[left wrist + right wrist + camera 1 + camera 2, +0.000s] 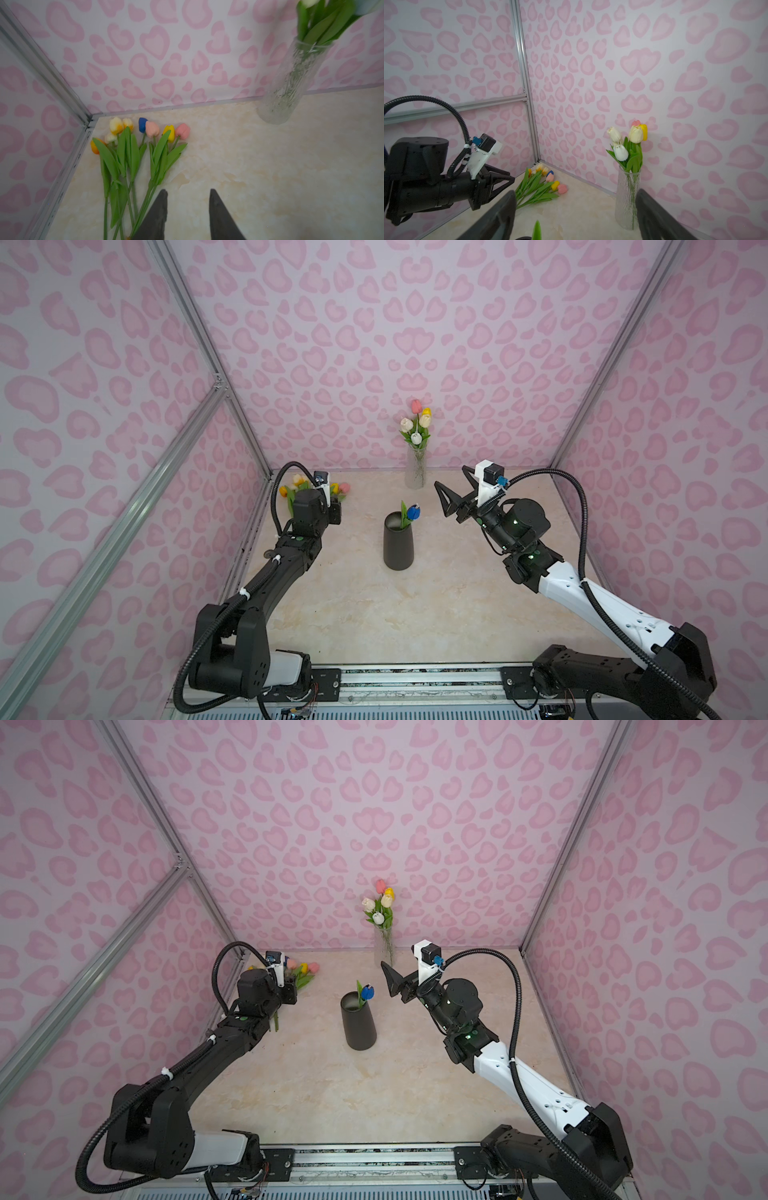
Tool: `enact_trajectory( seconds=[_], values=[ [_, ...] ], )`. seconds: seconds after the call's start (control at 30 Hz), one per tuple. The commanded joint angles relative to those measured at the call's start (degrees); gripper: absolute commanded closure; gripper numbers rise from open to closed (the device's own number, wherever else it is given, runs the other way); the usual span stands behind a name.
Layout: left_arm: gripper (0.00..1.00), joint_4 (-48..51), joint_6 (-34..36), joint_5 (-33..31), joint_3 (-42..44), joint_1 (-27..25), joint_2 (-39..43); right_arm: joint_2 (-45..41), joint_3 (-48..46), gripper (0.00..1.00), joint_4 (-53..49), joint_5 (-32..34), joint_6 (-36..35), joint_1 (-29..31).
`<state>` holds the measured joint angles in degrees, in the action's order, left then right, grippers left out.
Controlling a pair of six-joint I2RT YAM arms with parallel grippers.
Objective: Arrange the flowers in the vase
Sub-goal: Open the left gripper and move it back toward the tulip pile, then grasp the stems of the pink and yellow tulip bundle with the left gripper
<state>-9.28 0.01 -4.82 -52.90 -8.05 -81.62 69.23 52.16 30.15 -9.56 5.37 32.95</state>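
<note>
Table [374,614], cream marble pattern, bare on the near side of both tools.

Dark vase [398,547] [359,1027]: upright, between the two arms, nearer than either set of fingertips. One blue tulip [413,512] [367,992] stands in it, head and one leaf above the rim, leaning towards the right gripper.

Right gripper [451,477] [575,192]: held in the air just beside and above the dark vase's mouth, fingers spread wide, nothing between them. In the right wrist view a green leaf tip pokes up between the fingers, clear of both.

Left gripper [188,191]: well above the table, further out than the dark vase and well apart from it. Fingers parted with a clear gap, only bare table between them, nothing held.

Loose tulips [133,149] [537,185]: lying flat just ahead of the left gripper, off to one side of its gap, heads pointing away from it towards the far corner. Eight heads counted: three yellow or orange, two cream, two pink, one blue. Several stem ends run under one finger [158,212]; no contact there, the finger is well above them.

Glass vase [415,472] [291,83] [627,197]: upright, well ahead of both grippers, against the back wall [374,344]. It holds a bouquet [417,423] of five heads: pink, yellow, cream, two white
</note>
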Motion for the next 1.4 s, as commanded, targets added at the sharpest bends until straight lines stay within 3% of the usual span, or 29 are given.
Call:
enact_trajectory(
  seconds=[0.0,0.23,0.5,0.9,1.17,1.37],
  values=[
    [0.61,9.36,-2.87,-1.37,-5.12,2.42,-5.52,0.59,-0.20,0.12,-5.53,-0.77,1.01,-0.16],
    [0.58,25.48,-0.76,-5.16,-17.57,3.23,-18.57,1.94,-1.65,0.12,-3.89,-1.44,0.73,-0.05],
    [0.57,32.71,1.71,-6.31,-23.68,5.49,-26.04,2.49,-2.49,0.12,-2.82,-1.01,0.30,-0.03],
    [0.59,44.24,5.92,-3.29,-41.31,7.09,-40.93,1.84,-3.89,0.12,-0.76,-0.46,-0.27,-0.08],
    [0.63,51.39,6.03,-3.49,-49.42,7.18,-47.59,-0.60,-5.85,0.11,-0.16,0.64,-1.55,-0.07],
    [0.72,54.24,5.28,-2.52,-51.53,7.26,-49.77,-1.98,-7.36,0.11,0.42,1.21,-2.33,-0.02]
  ],
)
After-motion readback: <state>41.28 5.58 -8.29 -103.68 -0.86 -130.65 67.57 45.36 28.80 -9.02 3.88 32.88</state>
